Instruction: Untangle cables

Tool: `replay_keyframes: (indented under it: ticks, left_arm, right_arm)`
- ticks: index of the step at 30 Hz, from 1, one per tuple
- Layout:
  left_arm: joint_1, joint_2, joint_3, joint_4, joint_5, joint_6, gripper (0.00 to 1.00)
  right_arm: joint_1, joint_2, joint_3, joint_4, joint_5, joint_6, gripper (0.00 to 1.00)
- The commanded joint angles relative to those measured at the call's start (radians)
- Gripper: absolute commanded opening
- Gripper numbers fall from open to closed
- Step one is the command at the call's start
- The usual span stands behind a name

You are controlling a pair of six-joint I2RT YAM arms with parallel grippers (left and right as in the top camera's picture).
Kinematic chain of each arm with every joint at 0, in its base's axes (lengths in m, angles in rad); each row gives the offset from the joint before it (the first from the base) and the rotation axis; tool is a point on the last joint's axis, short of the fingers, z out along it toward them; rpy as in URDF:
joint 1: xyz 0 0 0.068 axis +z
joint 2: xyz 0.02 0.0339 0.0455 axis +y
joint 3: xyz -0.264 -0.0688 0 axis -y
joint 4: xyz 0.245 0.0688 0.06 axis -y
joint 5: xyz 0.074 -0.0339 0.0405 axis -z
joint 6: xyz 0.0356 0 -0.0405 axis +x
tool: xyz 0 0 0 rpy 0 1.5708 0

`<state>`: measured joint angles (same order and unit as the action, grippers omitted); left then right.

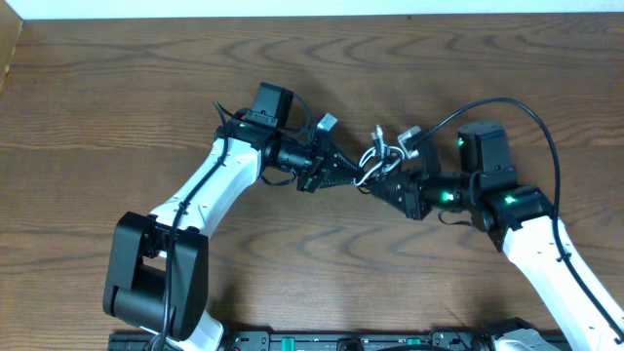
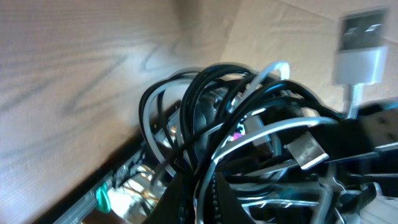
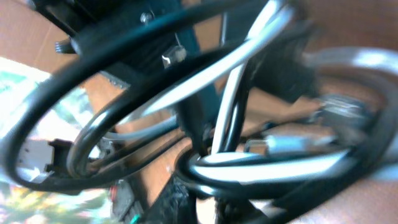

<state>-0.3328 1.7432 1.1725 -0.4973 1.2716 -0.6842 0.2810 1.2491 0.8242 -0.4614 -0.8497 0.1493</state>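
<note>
Two arms meet mid-table, tips almost nose to nose.

Overhead: the cables (image 1: 373,156) are a small knot of black and white loops. They are held up in the air just right of centre, between the left gripper (image 1: 351,174) and the right gripper (image 1: 388,185). The left gripper comes in from the left with fingers clenched and the knot's lower-left edge at its tip. That reads as a grip on the cables. The right gripper touches the knot from the lower right, its jaws nearly shut. One grey plug (image 1: 327,122) sticks out at upper left.

Left wrist: cords fill the middle and lower right, with black loops crossing white ones, piled right against the fingers. The fingers are closed with strands running in between them. A white plug (image 2: 359,55) hangs free at top right, and a metal plug (image 2: 305,149) sits mid-tangle.

Right wrist: too close and too blurred. A black loop (image 3: 93,81) and a white cord (image 3: 249,168) sweep across the frame. Its own fingers can't be made out here.

Handling, as a judgement: the cords look light, limp and thin, with a slick jacket, so they are likely to slide in a loose pinch. A tug mid-loop would likely drag the whole knot. The plugs are the only stiff parts and will snag in loops. The best hold is just behind a plug or on a free end — one gripper anchors the bundle while the other draws out a single strand gently, so nothing tightens.
</note>
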Motion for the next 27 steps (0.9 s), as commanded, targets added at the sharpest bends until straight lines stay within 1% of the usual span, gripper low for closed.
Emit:
replay_keyframes:
  ticks: [1,6,8,9,10,11,13,16,20,22,23,25,27]
  left_arm:
    - [0.0,0.001,0.004,0.026,-0.028,-0.009,0.07]
    - [0.0,0.001,0.004,0.039,-0.053,-0.01,0.08]
    - [0.0,0.001,0.004,0.038,-0.051,-0.01,0.07]
    - [0.0,0.001,0.004,0.037,-0.046,-0.01,0.07]
    - [0.0,0.001,0.004,0.035,-0.043,-0.009,0.08]
    - [0.0,0.001,0.004,0.031,-0.041,-0.009,0.07]
    - [0.0,0.001,0.004,0.027,-0.042,-0.009,0.07]
    - [0.0,0.001,0.004,0.027,-0.041,-0.009,0.07]
    - [0.0,0.001,0.004,0.027,-0.014,-0.01,0.07]
    - [0.0,0.001,0.004,0.027,0.021,-0.01,0.07]
    - [0.0,0.001,0.004,0.027,0.039,-0.01,0.08]
    - [0.0,0.001,0.004,0.027,0.073,-0.01,0.07]
    - [0.0,0.001,0.004,0.027,0.094,-0.01,0.08]
  right_arm:
    - [0.03,-0.001,0.011,-0.055,-0.023,0.011,0.15]
    - [0.062,-0.001,0.011,-0.071,-0.06,0.01,0.16]
    - [0.064,-0.001,0.011,-0.061,-0.017,0.009,0.1]
    - [0.063,-0.001,0.011,-0.058,0.044,0.01,0.12]
    - [0.061,-0.001,0.011,-0.057,0.111,0.01,0.18]
    - [0.058,-0.001,0.011,-0.058,0.185,0.01,0.21]
    - [0.049,-0.001,0.011,-0.059,0.336,0.021,0.22]
    - [0.03,-0.001,0.011,-0.042,0.44,0.04,0.23]
    - [0.012,-0.001,0.011,0.0,0.494,0.04,0.24]
    - [0.013,-0.001,0.011,0.017,0.532,0.04,0.28]
    - [0.013,-0.001,0.011,0.025,0.533,0.04,0.28]
    - [0.013,-0.001,0.011,0.042,0.511,0.034,0.29]
    - [0.014,-0.001,0.011,0.059,0.438,-0.011,0.33]
